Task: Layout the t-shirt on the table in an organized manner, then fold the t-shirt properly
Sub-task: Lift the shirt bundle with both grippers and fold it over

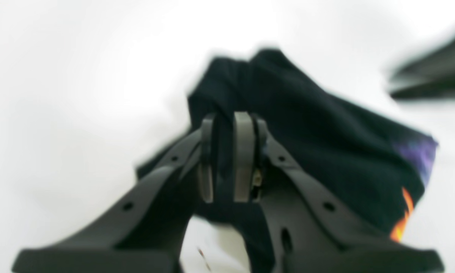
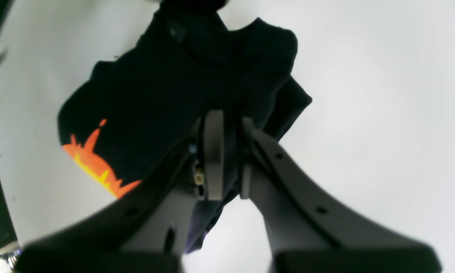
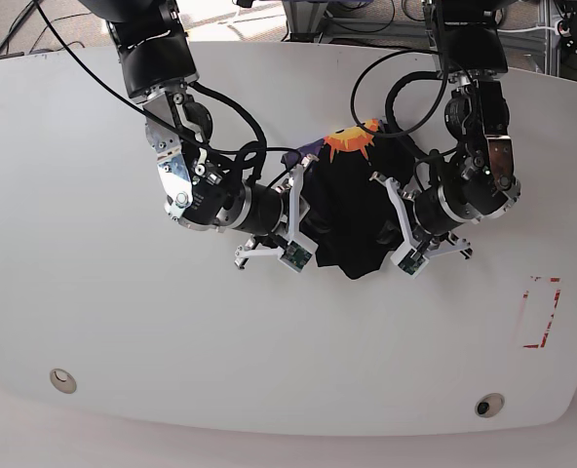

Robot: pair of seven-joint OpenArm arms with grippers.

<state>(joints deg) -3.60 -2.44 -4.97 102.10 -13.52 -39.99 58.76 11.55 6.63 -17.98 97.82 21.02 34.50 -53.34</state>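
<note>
A large white smooth counter [image 3: 94, 322] with rounded corners carries everything. Near its front edge sit two small round holes [image 3: 62, 379], and a red tape rectangle [image 3: 540, 312] lies right of the shirt. At the counter's middle, the black cloth t-shirt [image 3: 347, 219], bunched up, hangs between both arms. The left gripper [image 1: 227, 155] has its jaws closed on a black fold; the right gripper [image 2: 223, 151] likewise pinches cloth. An orange flame print [image 3: 353, 141] shows at the shirt's far edge.
</note>
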